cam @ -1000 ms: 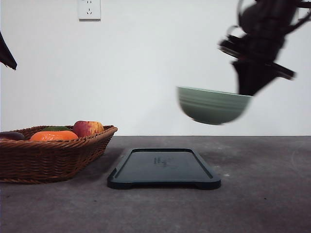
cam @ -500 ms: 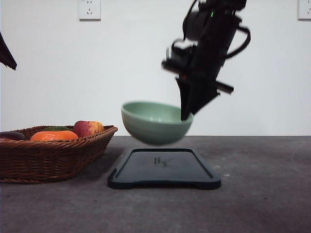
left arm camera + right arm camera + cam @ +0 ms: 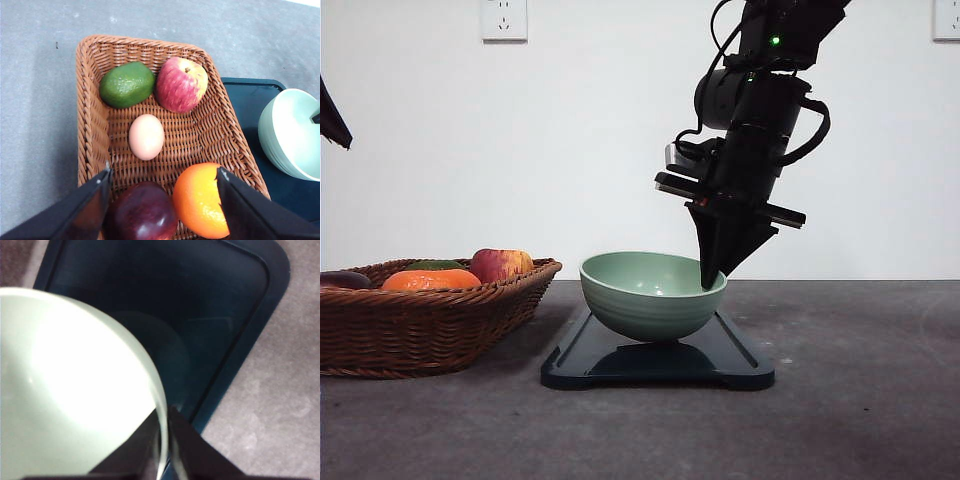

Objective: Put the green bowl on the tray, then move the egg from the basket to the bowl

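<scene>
Green bowl [image 3: 653,296] down on the dark tray [image 3: 740,362], tipped a little.

Pale green with faint rings and a lighter rim, pinched at its 3 o'clock edge by the right gripper [image 3: 712,282]. From the left wrist: left gripper [image 3: 162,175] spread wide above the basket [image 3: 90,100], egg [image 3: 146,136] in the middle, among an apple [image 3: 181,84], orange [image 3: 201,199] and green fruit [image 3: 126,84].

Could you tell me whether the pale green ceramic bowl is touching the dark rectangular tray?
Touching: front view shows the bowl base resting on the tray.
</scene>
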{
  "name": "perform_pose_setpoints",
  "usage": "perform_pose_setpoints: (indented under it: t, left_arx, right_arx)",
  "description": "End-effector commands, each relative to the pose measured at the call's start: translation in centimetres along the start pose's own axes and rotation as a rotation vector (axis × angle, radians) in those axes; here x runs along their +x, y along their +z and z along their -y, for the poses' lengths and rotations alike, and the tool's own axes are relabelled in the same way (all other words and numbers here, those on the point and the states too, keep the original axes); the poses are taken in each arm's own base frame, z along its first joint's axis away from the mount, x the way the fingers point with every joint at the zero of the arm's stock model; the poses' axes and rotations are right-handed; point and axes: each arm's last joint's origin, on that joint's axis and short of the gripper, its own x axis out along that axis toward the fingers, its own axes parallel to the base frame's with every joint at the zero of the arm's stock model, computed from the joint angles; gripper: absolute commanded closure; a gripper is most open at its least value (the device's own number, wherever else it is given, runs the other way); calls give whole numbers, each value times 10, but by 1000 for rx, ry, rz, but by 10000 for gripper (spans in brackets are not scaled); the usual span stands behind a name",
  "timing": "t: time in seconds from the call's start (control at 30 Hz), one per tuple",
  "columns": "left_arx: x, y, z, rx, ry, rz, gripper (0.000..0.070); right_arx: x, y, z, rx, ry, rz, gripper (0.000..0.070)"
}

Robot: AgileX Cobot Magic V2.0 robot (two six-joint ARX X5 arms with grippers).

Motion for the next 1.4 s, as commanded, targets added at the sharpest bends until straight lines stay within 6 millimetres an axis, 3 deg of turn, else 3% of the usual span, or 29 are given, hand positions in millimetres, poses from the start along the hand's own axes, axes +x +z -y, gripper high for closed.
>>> perform_pose_setpoints:
  t: [0.0, 0.3, 0.37, 0.5, 0.9, 1.1, 1.37]
  left_arx:
    - [-2, 6, 1, 6, -8, 18, 275]
    - [-2, 6, 1, 6, -8, 18, 275]
    - [-2, 6, 1, 6, -8, 18, 275]
    - [-2, 6, 1, 6, -8, 18, 275]
    - [-2, 6, 1, 6, -7, 17, 275]
    - [-2, 3, 1, -3, -4, -11, 275]
    - [-2, -1, 1, -17, 0, -52, 275]
  right_arx:
    - [8, 4, -2, 5, 2, -6, 693]
    - [12, 4, -5, 12, 5, -8, 660]
    - [12, 4, -5, 12, 5, -8, 609]
    - [10, 6, -7, 8, 8, 11, 423]
    - [-44, 6, -18, -38, -42, 177, 416]
    - [-56, -20, -22, -84, -28, 344, 417]
    - [-67, -86, -17, -117, -24, 473, 417]
